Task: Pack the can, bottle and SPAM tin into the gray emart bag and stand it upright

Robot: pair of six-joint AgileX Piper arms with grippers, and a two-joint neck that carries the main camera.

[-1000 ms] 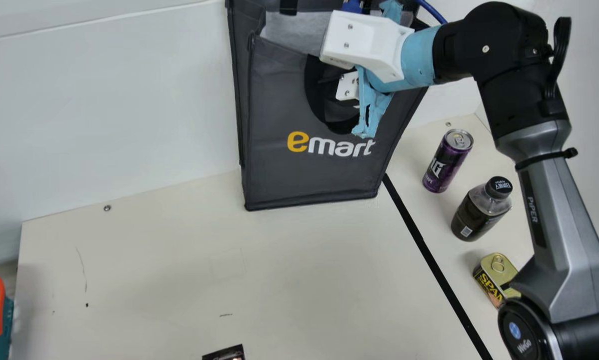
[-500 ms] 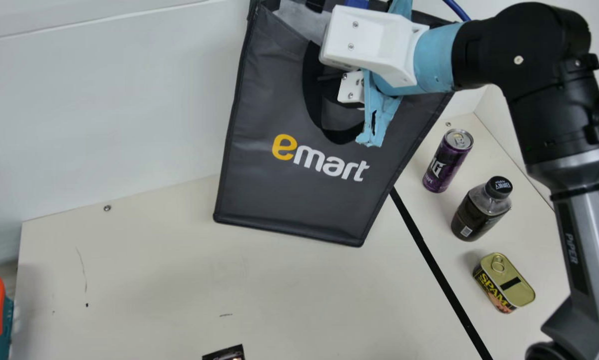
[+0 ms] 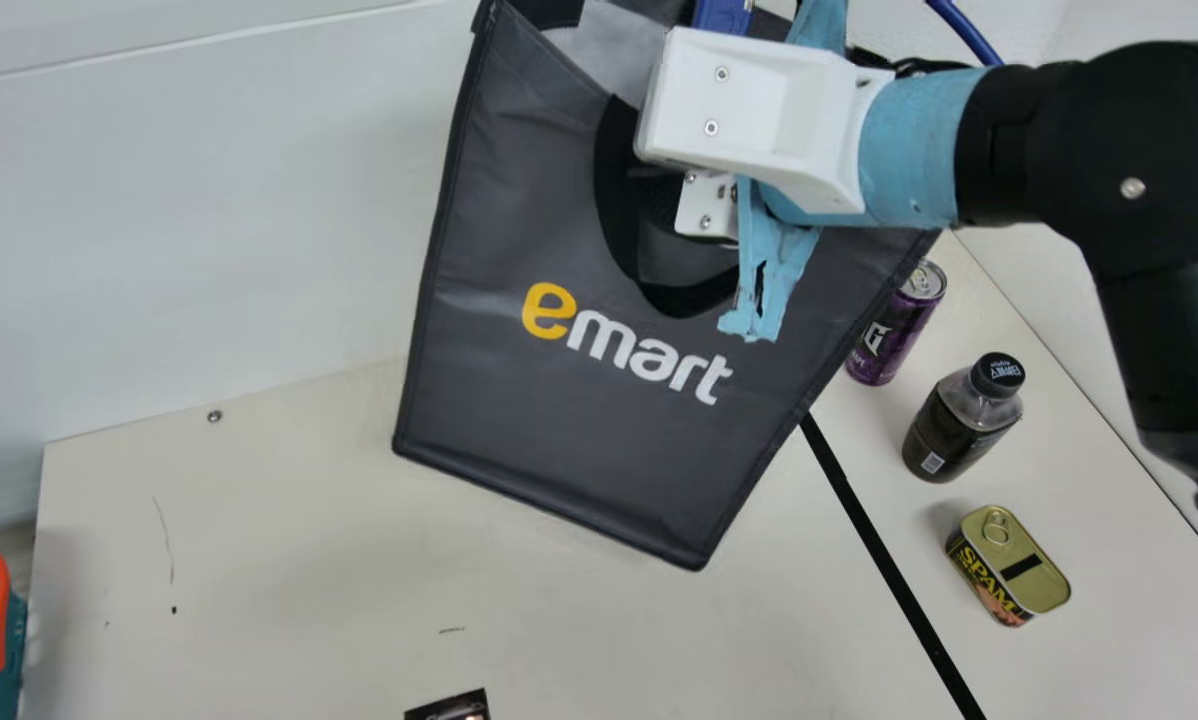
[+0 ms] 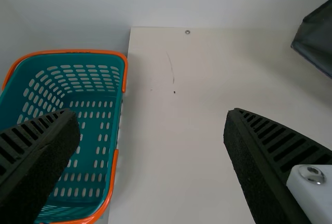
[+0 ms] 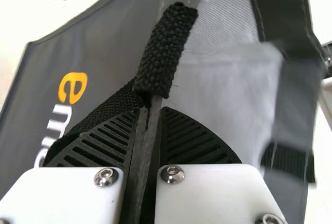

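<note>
One gray emart bag [image 3: 579,430] hangs at a steeper tilt than a second ago, its base slanting and lower in the main view; it now hides part of the can [image 3: 889,335], while the SPAM tin [image 3: 1009,565], partly behind the arm earlier, shows whole. Its mouth is open on a whitish lining, though I can't tell what lies deeper down. Beyond the black stripe [image 3: 879,540], can, bottle [image 3: 959,425] and tin sit in a row on the surface [image 3: 309,600], outside the bag: the can and bottle upright, the tin lid up. A teal basket [image 4: 98,110] with orange handles is beside the surface, at the main view's left. The right arm reaches in from its own side, wrist near level, its tool [image 3: 664,197] pinching the bag's rim beside a black strap [image 5: 167,47]. The left tool [image 4: 150,114] is spread wide.
</note>
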